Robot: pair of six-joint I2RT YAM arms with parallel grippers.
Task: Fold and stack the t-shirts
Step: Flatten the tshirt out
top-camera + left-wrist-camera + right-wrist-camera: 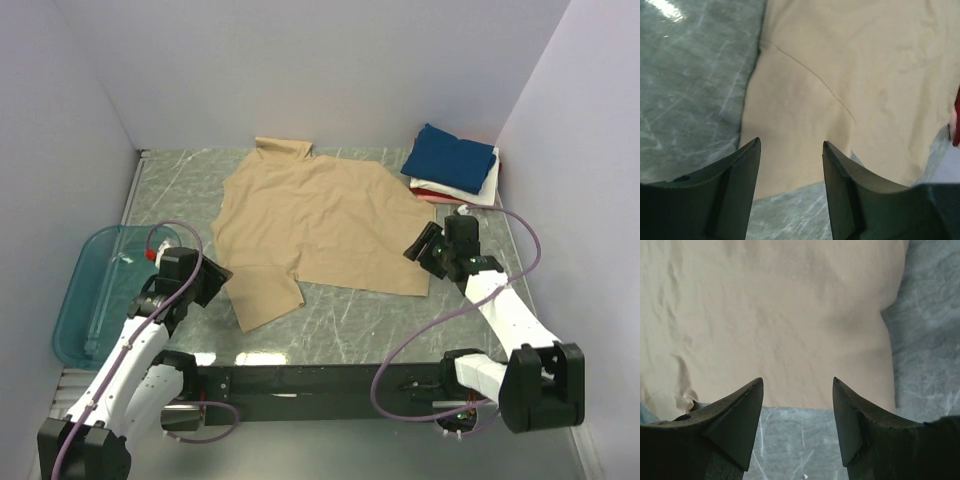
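Tan t-shirt [320, 225] spread flat on marble table [350, 325]. Left gripper [791, 144] fingers apart, empty, at shirt's near-left edge. Right gripper [797, 381] fingers apart, empty, at its right edge.

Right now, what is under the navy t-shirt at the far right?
Under the navy t-shirt, edges of a white t-shirt and a pinkish red one show; the rest is covered.

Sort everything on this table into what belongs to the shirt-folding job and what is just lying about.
Job: tan t-shirt, spread out mid-table; navy t-shirt, white t-shirt and red t-shirt, folded in a stack at the far right corner.
Lying about: teal plastic tub at the left edge.
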